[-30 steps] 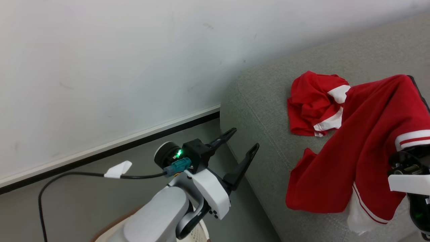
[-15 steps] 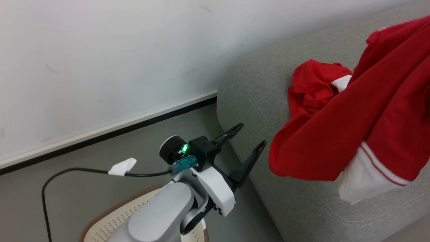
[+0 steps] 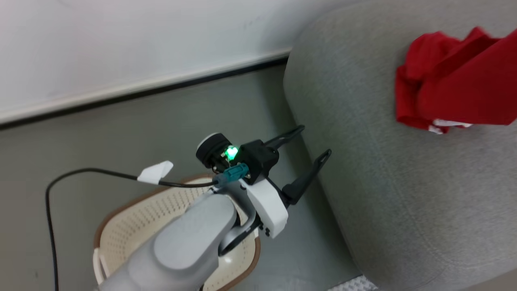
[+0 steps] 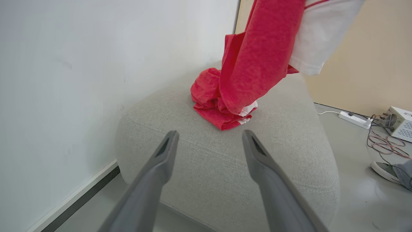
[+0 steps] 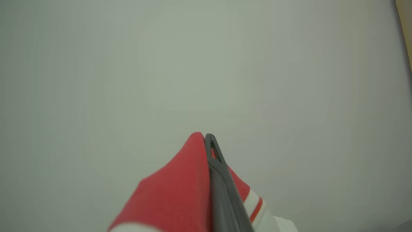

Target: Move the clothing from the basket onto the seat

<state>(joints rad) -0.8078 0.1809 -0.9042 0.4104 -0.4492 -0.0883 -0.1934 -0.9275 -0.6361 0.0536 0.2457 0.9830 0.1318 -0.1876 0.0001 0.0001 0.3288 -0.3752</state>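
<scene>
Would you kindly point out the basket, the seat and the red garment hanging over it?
basket [image 3: 129, 226]: head view, perforated inner wall.
seat [image 3: 404, 194]: head view, bare cushion top.
hanging red garment [image 4: 254, 64]: left wrist view, middle of the red fabric.

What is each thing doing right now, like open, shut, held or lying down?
left gripper: open, empty.
right gripper: shut on the hanging red garment.
hanging red garment: held up above the seat.
crumpled red garment: lying on the seat.
basket: on the floor; visible part holds no clothing.
</scene>
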